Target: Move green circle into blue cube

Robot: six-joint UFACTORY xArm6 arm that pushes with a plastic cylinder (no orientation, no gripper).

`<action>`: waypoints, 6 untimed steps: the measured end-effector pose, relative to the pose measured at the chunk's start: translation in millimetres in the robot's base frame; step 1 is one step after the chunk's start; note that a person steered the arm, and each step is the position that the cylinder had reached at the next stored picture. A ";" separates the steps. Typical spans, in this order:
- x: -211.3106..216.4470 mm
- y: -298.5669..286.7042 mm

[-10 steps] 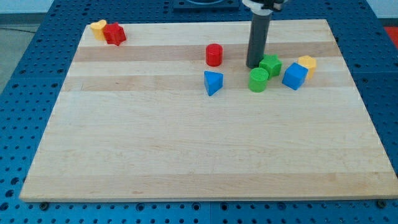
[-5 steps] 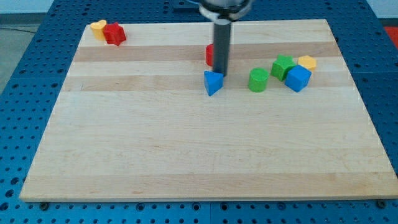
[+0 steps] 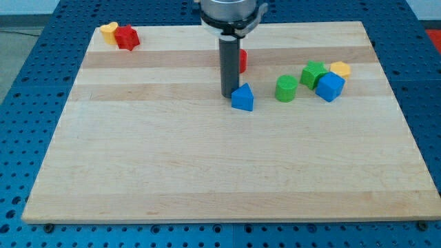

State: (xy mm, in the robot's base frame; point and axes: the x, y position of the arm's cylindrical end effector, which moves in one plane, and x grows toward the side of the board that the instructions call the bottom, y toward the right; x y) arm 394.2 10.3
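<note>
The tip, a bare rod gripping nothing, touches the blue triangular block; green circle sits right of that block, near blue cube.

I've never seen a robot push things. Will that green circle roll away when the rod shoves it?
Probably not: the green circle stands on its flat end, so it should slide. It looks small and light, so it may swerve off my tip if pushed off-centre. The blue cube sits close by.

The rod hides most of the red cylinder; the arm is cut off at the frame's top.
</note>
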 end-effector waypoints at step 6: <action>1.0 85.6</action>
